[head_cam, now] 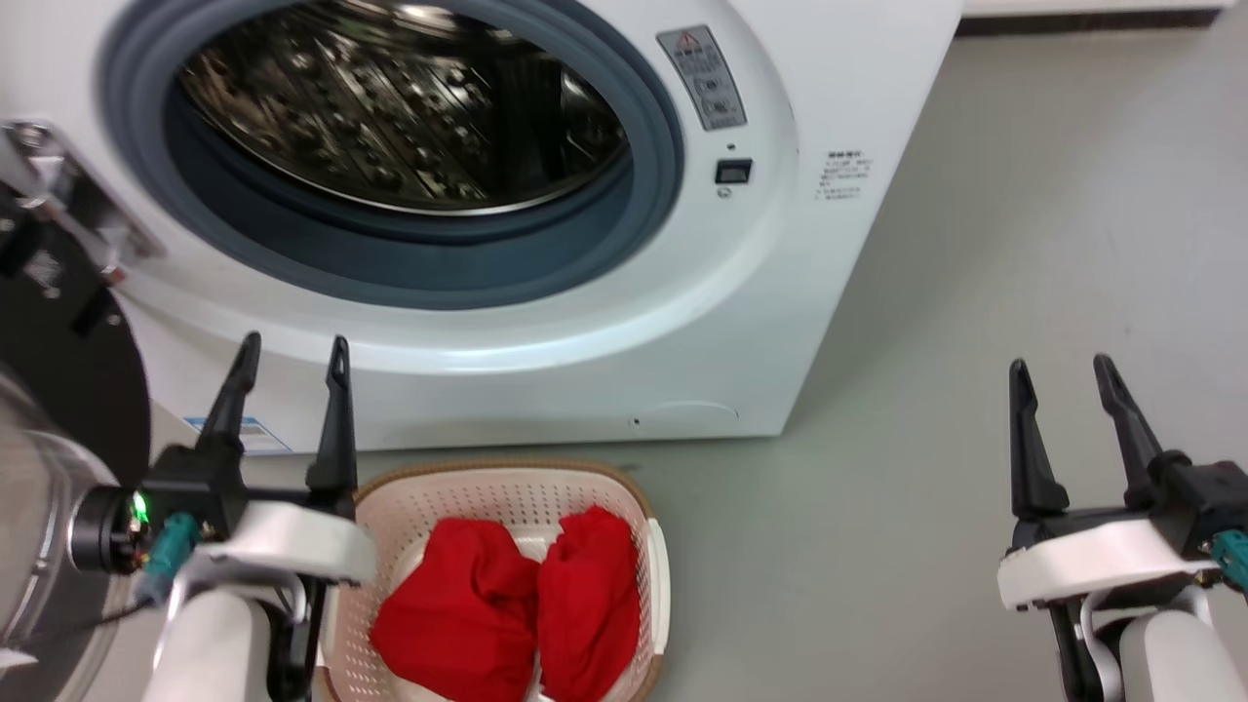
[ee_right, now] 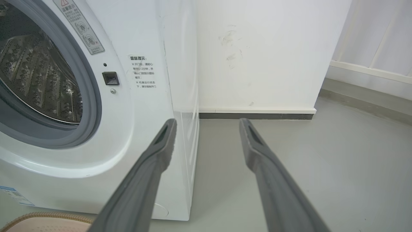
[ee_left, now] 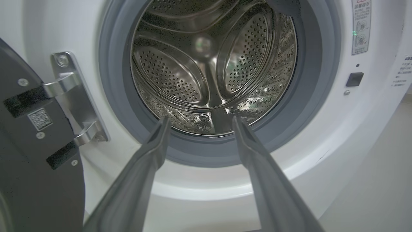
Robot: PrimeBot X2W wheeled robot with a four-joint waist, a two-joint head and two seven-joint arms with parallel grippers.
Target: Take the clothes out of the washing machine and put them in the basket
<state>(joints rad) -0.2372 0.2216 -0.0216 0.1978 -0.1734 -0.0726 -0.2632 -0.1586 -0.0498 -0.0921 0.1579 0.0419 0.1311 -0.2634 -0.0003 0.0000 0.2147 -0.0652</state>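
The white washing machine (head_cam: 780,253) stands in front of me with its door swung open; its steel drum (ee_left: 212,74) looks bare inside. Two red clothes (head_cam: 517,604) lie bunched in the cream basket (head_cam: 655,546) on the floor below the porthole. My left gripper (head_cam: 292,353) hovers open in front of the machine's lower rim, above the basket's left edge, holding nothing. In the left wrist view that gripper (ee_left: 199,121) points at the drum mouth. My right gripper (head_cam: 1061,370) is open over the floor, right of the machine, and shows again as open fingers (ee_right: 206,123).
The black-framed glass door (head_cam: 39,390) hangs open at the far left on a metal hinge (ee_left: 74,96). Grey floor (head_cam: 1024,244) spreads to the right of the machine, ending at a white wall with a dark skirting (ee_right: 257,115).
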